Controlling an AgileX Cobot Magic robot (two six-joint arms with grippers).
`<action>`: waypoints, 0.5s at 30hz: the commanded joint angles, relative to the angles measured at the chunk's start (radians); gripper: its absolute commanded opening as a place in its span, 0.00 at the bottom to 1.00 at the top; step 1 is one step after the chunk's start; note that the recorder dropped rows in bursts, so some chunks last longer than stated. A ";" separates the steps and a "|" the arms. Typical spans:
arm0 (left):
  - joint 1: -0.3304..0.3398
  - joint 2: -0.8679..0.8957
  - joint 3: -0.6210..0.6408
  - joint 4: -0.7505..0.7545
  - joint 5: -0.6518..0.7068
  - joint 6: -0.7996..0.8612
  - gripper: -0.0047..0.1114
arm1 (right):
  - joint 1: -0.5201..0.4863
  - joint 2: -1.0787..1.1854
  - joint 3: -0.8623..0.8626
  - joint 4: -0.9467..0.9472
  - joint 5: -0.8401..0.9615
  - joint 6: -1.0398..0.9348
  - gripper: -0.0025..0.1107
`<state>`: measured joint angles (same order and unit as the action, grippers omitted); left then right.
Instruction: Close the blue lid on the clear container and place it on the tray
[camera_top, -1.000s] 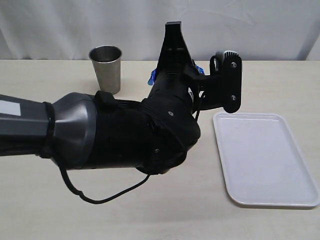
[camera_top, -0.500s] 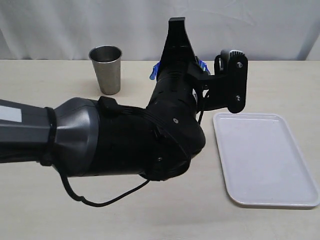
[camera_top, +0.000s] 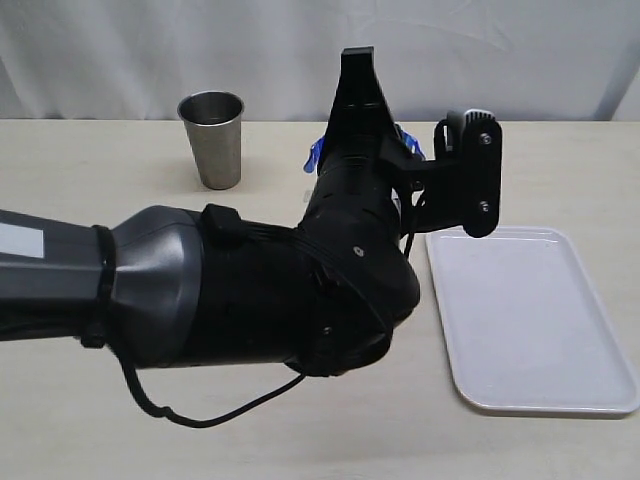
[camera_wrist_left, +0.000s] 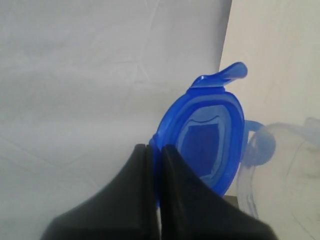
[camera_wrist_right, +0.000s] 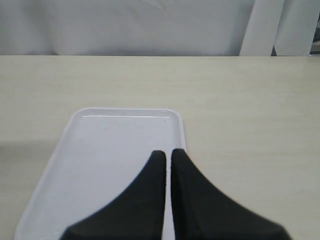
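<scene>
Left fingers (camera_wrist_left: 137, 175) were closed on the rim of the blue lid (camera_wrist_left: 207, 140), with a sliver of blue between them. One flap stuck up. The clear container (camera_wrist_left: 285, 165) lay right against the lid; could not tell if the lid was seated. The left arm hid both, between the steel cup (camera_top: 213, 140) and the white tray (camera_top: 530, 320) on the tabletop (camera_top: 100, 160). Right fingers (camera_wrist_right: 152, 180) were closed, holding nothing, over the tray.
</scene>
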<state>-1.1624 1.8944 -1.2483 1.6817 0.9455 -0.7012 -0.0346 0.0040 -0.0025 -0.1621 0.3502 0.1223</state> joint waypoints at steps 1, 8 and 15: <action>-0.002 -0.010 0.002 -0.020 0.012 -0.009 0.04 | 0.002 -0.004 0.003 0.001 -0.002 -0.003 0.06; -0.021 -0.010 0.002 -0.022 0.018 -0.007 0.04 | 0.002 -0.004 0.003 0.001 -0.002 -0.003 0.06; -0.030 -0.010 0.002 -0.020 0.034 -0.007 0.04 | 0.002 -0.004 0.003 0.001 -0.002 -0.003 0.06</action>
<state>-1.1881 1.8944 -1.2483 1.6648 0.9519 -0.7012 -0.0346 0.0040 -0.0025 -0.1621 0.3502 0.1223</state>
